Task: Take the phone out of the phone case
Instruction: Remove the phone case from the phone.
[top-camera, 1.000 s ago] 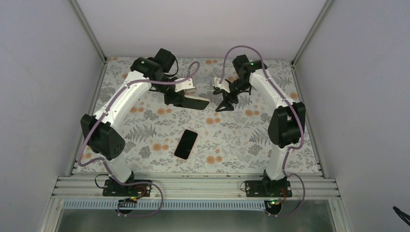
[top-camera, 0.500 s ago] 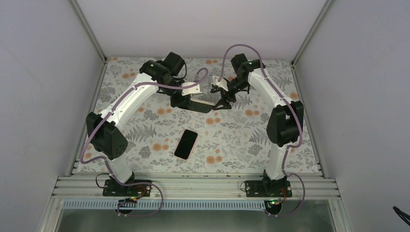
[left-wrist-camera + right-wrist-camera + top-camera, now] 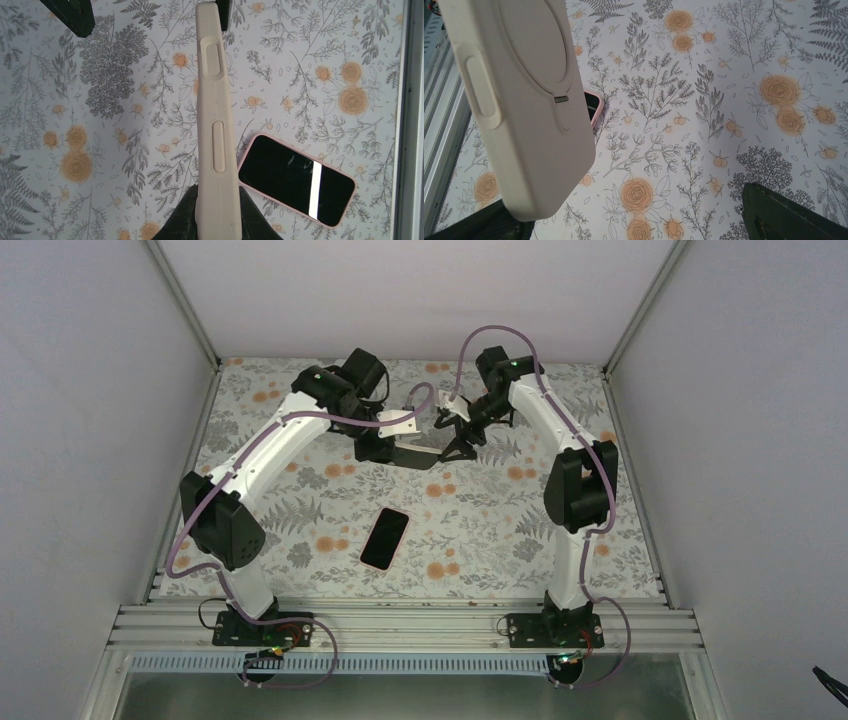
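My left gripper (image 3: 217, 202) is shut on one end of a cream phone case (image 3: 215, 115), holding it in the air edge-on. In the top view the held phone case (image 3: 418, 453) shows a dark upper face, the phone's screen. My right gripper (image 3: 455, 440) is open at the case's far end. In the right wrist view the phone case (image 3: 524, 100) shows its back, close to my left finger, with the right finger (image 3: 784, 215) far off it; my right gripper (image 3: 624, 205) holds nothing.
A second phone in a pink case (image 3: 385, 538) lies screen up on the flowered table mat (image 3: 500, 530), below the held case. The pink-cased phone (image 3: 297, 180) sits near the metal rail (image 3: 407, 120) at the table's near edge.
My left arm carried the case to the right, toward the middle. My right gripper stayed about where it was, and its open fingers now flank the case's far end.
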Available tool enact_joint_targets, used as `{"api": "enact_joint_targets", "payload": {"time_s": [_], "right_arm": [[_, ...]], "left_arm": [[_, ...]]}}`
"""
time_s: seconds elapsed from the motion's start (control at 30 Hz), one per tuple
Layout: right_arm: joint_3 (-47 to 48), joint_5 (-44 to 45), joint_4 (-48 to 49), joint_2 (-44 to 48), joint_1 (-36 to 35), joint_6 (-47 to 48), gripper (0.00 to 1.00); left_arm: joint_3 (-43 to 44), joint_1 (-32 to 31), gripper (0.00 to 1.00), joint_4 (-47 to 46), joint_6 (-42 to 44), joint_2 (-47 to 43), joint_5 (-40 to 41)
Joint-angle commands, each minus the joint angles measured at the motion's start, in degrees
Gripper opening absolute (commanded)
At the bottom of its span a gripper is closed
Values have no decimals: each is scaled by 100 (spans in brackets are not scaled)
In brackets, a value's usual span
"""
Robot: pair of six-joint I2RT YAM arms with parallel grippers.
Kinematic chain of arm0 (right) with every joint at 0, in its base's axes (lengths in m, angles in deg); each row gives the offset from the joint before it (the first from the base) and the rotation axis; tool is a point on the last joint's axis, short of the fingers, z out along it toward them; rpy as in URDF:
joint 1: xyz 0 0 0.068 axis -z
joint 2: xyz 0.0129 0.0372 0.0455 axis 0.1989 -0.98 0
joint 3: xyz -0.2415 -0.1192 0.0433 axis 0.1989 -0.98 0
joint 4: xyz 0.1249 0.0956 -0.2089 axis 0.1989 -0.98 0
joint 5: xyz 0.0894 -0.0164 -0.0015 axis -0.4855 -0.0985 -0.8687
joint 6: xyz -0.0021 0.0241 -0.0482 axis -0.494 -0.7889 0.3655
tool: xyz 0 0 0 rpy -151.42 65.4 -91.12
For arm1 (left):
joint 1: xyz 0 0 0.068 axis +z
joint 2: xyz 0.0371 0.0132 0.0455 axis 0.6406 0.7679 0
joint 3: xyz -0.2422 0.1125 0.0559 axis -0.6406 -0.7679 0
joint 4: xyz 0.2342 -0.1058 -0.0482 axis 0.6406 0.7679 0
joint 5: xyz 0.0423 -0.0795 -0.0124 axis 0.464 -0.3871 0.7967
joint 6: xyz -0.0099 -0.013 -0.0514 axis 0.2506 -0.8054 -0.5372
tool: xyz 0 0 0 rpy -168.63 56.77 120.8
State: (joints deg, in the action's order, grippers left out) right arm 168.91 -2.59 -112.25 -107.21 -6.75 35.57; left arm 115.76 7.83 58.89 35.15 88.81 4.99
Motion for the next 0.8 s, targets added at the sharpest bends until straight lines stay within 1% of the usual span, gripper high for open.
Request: {"api": "enact_joint_targets", "payload": {"time_s": [0.0,0.23,0.4,0.63,0.77], "right_arm": [[555,-30,196,-302,249,50,100],[1491,155,-136,-811,565,184,100],[1966,149,17,-1006,875,-82,99],[1437,198,506,-668,1078,-291,99],[1095,11,-131,-408,1054,224,98]], "left_arm": [[-12,-432,2,618,219,-36,-553],[-419,-896,2,650,73,-335,-283],[-468,-930,2,650,52,-435,-183],[-265,-939,2,642,89,-342,-105],[-121,-900,2,484,26,-271,70]]}}
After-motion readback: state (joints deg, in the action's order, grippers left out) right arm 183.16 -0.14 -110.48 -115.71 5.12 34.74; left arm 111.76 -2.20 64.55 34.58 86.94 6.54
